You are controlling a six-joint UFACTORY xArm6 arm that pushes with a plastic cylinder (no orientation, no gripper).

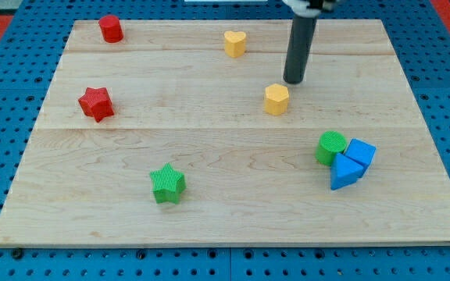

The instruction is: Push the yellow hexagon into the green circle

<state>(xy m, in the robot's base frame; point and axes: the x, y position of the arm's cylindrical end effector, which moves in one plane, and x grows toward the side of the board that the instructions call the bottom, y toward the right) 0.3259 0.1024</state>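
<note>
My tip point(294, 80) is sitting on the counter point(209, 211), just above the yellow hexagon point(276, 99) and a little toward the view's right. It is looking very close to the hexagon, but I cannot tell if it is touching. There is no hand on this arm, only the dark rod, so nothing is being pinched or spread. The yellow hexagon is lying near the middle of the counter. The green circle point(331, 147) is sitting lower down toward the view's right, well apart from the hexagon. A blue cube point(360, 151) and a blue triangle point(344, 172) are crowding against the green circle. A yellow heart point(235, 43) is resting near the view's top. A red star point(96, 103), another red block point(111, 28) and a green star point(167, 183) are staying on the view's left side.
</note>
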